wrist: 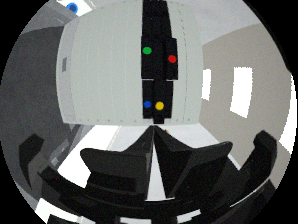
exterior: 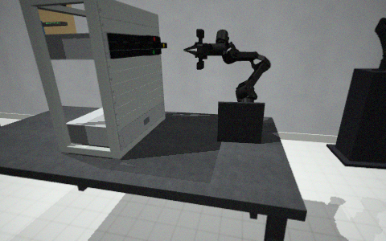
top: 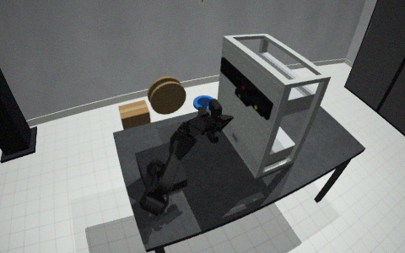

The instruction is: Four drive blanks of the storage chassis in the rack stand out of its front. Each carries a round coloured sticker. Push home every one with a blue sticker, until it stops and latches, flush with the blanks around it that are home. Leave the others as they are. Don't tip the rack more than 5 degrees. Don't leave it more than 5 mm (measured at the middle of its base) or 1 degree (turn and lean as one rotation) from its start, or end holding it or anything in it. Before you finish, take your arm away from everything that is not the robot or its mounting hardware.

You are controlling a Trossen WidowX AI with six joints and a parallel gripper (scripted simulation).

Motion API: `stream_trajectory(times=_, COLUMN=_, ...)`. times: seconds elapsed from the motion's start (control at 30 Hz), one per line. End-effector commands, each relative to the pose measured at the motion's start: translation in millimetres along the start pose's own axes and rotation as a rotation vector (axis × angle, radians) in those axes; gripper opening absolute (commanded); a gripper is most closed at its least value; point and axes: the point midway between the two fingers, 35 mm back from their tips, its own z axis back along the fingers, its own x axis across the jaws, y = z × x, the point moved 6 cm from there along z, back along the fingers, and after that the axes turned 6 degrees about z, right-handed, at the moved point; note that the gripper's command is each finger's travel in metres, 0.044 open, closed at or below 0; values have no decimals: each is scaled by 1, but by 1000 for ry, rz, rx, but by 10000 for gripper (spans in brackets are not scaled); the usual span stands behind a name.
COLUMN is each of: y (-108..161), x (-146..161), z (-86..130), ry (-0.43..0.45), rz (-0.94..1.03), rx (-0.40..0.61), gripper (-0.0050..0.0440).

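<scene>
Desk: dark grey desk (exterior: 240,181). It carries both the arm's block and the rack.
Arm base: black pedestal (exterior: 224,134) at the desk's far side, with the arm folded up and reaching level toward the rack.
End effector: the end effector (exterior: 186,50) is closed to a point and grips nothing. It hangs in free air well apart from the rack front, at the height of the dark chassis strip.
Rack: pale grey rack (exterior: 100,80), upright on the desk, untouched by the arm.
Chassis: black storage chassis (exterior: 132,45) high in the rack front.
Blue sticker: the blue sticker (wrist: 147,104) shows in the wrist view in the lower part of the strip, just beside the yellow sticker (wrist: 158,104). That is the task's blank.
Other stickers: the green sticker (wrist: 147,50) and red sticker (wrist: 172,59) sit higher up. From the side, the yellow blank (exterior: 163,45) plainly stands out of the front.
Blue blank's depth: cannot tell for sure. From the side no blue face shows proud, so it may be home.
Step in hand: probably clearing away, or lining up on the blue blank.
Next move: if the blank is proud, a straight, level push on it alone, gently enough not to shift the rack or touch its yellow neighbour. If it is home, stay clear.
Background: cardboard box (top: 134,114), wooden disc (top: 166,94) and blue bowl (top: 203,101) beyond the desk.
</scene>
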Motion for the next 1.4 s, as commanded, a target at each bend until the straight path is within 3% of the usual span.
stream_trajectory(times=0.0, y=-1, x=2, z=27, ry=-5, rz=7, rx=1, gripper=0)
stream_trajectory(times=0.67, y=-5, x=5, z=86, ry=-5, rz=7, rx=1, gripper=0)
stream_trajectory(times=1.37, y=-5, x=5, z=96, ry=-5, rz=7, rx=1, gripper=0)
